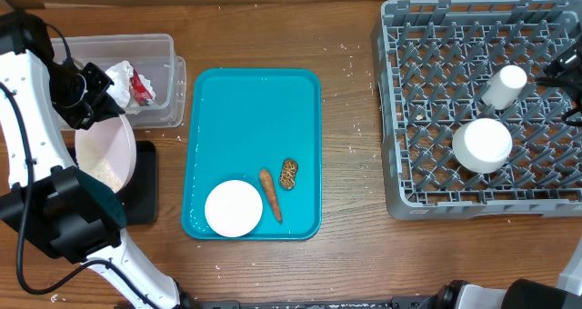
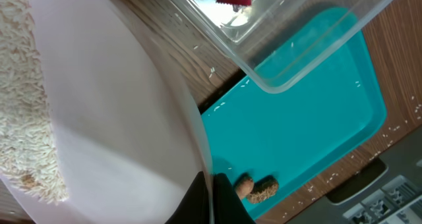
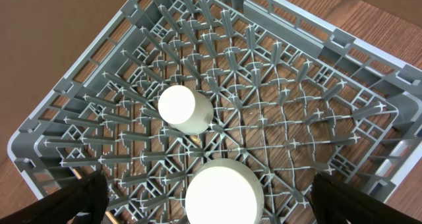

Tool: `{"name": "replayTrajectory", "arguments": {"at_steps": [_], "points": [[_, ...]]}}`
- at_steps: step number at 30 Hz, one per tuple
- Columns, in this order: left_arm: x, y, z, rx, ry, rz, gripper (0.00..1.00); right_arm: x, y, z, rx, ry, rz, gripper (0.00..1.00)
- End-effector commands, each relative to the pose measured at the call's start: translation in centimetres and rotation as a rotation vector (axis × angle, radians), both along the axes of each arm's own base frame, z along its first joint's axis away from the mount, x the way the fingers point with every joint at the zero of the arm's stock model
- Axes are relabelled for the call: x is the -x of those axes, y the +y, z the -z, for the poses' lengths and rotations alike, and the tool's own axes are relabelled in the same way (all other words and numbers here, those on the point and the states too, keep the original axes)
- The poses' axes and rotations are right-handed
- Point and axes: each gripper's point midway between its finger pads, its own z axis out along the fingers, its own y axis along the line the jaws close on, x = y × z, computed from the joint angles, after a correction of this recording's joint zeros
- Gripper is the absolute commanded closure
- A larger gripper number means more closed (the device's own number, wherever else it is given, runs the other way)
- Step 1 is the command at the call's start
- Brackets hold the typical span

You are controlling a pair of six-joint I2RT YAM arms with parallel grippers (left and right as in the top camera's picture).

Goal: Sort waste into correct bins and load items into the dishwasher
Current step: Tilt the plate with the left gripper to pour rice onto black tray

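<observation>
While hanging over the shallow black rectangular tray point(image 1: 144, 200) at the left, grips with the left gripper point(image 1: 89, 109) the far rim of a pale pink round bowl point(image 1: 105, 154), jaws pinched together on it. Carries loose white rice grains point(image 2: 23, 85) inside that bowl. Just beyond, shows a clear plastic rectangular tub point(image 1: 168, 42) with crumpled white paper and a red scrap point(image 1: 135, 84) inside. Mid-table, finds a teal serving tray point(image 1: 255, 118) bearing a white round dish point(image 1: 234, 207), a small orange carrot point(image 1: 270, 194) and a brown crumbly lump point(image 1: 289, 174) at its near end. To the right, finds a small white cup point(image 1: 503, 86) and, nearer, a white bowl point(image 1: 482, 144) in the large square grey plastic dish rack point(image 1: 409, 118). Above that rack, spreads the right gripper point(image 3: 210, 188) wide apart, holding nothing.
</observation>
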Motion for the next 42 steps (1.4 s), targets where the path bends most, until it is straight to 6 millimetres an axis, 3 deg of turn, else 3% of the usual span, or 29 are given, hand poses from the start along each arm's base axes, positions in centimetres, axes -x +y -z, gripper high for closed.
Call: {"name": "replayTrajectory", "arguments": {"at_steps": [1, 13, 19, 26, 38, 40, 42], "points": [[0.1, -0.3, -1.7, 0.013, -0.067, 0.04, 0.96, 0.1, -0.2, -0.5, 0.017, -0.009, 0.004, 0.0], [0.3, -0.5, 0.3, 0.173, -0.117, 0.05, 0.96, 0.1, -0.2, -0.5, 0.017, -0.009, 0.004, 0.0], [-0.3, -1.5, -0.9, 0.277, -0.198, 0.07, 0.96, 0.1, -0.2, -0.5, 0.017, -0.009, 0.004, 0.0], [0.8, -0.6, -1.5, 0.327, -0.204, 0.042, 0.95, 0.1, -0.2, -0.5, 0.017, -0.009, 0.004, 0.0], [1.8, 2.5, -3.1, 0.405, -0.336, -0.005, 0.96, 0.1, -0.2, -0.5, 0.017, -0.009, 0.004, 0.0], [1.5, 3.8, -2.5, 0.366, -0.339, -0.033, 0.96, 0.1, -0.2, -0.5, 0.017, -0.009, 0.004, 0.0], [2.2, 3.6, -2.5, 0.392, -0.315, -0.044, 0.96, 0.1, -0.2, -0.5, 0.017, -0.009, 0.004, 0.0]]}}
